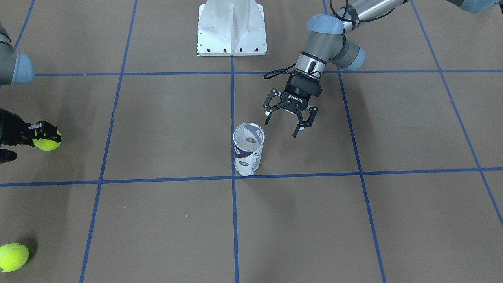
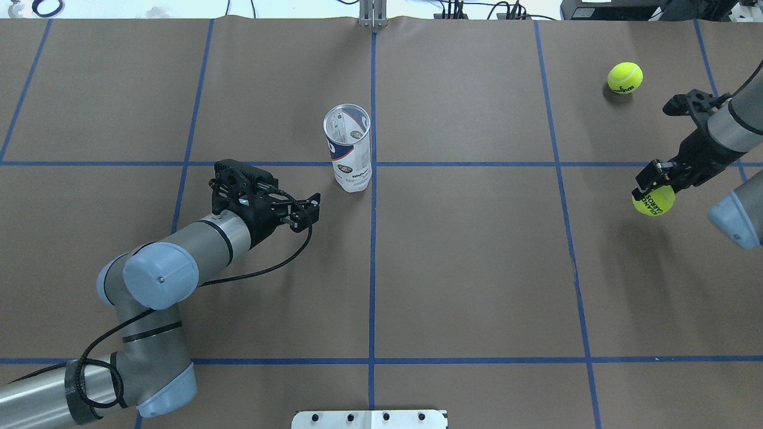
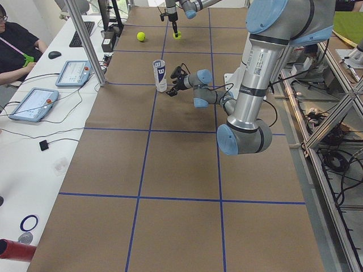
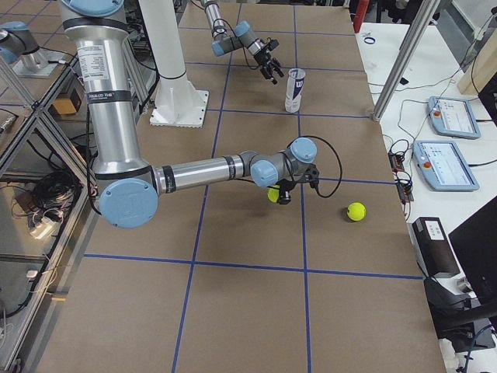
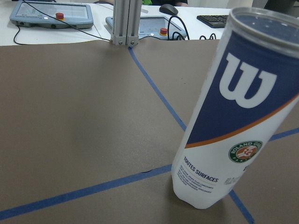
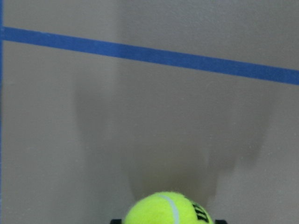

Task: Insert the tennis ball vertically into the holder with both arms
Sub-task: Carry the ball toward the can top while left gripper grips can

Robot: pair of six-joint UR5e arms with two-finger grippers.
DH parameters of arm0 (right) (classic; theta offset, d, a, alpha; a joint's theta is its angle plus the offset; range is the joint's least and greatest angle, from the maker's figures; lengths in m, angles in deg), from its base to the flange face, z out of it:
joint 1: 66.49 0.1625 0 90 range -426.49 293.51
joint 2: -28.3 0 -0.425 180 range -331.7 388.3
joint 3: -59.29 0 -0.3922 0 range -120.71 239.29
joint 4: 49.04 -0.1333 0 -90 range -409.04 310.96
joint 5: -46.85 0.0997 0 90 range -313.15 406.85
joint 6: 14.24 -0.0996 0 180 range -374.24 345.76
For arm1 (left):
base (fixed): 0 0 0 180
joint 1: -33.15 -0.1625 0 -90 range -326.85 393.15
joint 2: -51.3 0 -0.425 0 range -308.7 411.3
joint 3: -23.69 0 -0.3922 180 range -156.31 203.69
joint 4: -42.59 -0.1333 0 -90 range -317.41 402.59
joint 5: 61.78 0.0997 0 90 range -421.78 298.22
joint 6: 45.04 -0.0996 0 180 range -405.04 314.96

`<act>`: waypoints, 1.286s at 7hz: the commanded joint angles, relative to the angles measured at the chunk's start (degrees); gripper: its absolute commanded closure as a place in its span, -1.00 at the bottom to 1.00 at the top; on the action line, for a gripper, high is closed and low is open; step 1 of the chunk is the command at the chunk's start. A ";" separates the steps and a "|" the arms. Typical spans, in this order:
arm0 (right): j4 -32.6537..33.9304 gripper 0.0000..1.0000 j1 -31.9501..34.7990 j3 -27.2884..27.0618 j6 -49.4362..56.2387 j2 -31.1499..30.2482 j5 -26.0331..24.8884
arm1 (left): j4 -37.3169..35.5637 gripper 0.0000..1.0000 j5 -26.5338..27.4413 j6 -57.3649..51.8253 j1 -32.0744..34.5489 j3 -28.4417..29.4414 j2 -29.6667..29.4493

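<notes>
Tennis ball sits pinched in your R gripper, well apart from holder. L gripper gapes beside it. Next: L steadies holder, R brings ball over mouth.

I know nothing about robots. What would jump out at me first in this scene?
A clear tennis-ball can with a big white W stands upright near the middle of the brown table. The left gripper hangs open right beside it, not touching. Far off on the robot's right, the right gripper is shut on a yellow tennis ball, and a second ball lies loose nearby.
</notes>
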 commanded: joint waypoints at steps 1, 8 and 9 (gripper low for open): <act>0.01 1.00 2.06 -0.16 -4.83 4.44 3.32 | 0.29 -0.88 3.12 -0.03 -0.74 3.43 -2.83; 0.01 1.00 -1.71 -0.16 -28.24 20.37 3.51 | 1.44 -0.98 11.41 -2.04 -3.91 11.17 -10.92; 0.01 1.00 -2.50 -0.08 -29.55 21.25 3.25 | 1.44 -0.98 11.41 -2.31 -3.91 11.45 -11.63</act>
